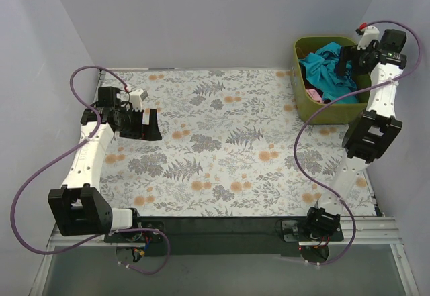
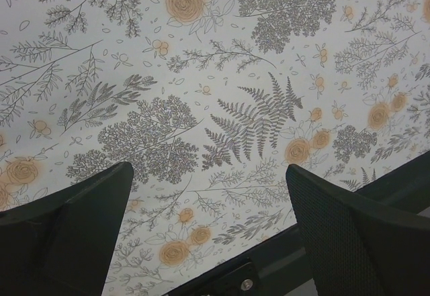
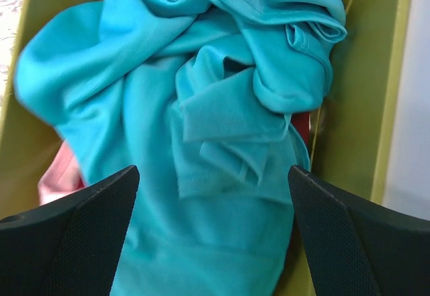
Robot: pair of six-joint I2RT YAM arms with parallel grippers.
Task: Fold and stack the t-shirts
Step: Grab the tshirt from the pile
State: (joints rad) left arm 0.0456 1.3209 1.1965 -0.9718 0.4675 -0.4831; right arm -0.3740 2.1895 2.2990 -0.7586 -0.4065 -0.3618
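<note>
- Wide-open, empty right tool (image 3: 211,175) above crumpled teal t-shirt (image 3: 201,94) in olive bin (image 3: 386,74).
- Pink cloth (image 3: 57,175) under teal t-shirt.
- Wide-open, empty left tool (image 2: 208,175) over floral tabletop (image 2: 201,74).

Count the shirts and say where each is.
2. The teal shirt lies crumpled on top in the bin; a red one peeks out beneath it. Pink cloth there may be another. Others may be hidden.

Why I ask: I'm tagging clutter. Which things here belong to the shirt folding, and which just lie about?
Job: teal shirt, red shirt, pink cloth, all in the bin.
Lying about: nothing; the bin holds the shirts, and the floral cover is the work surface.
</note>
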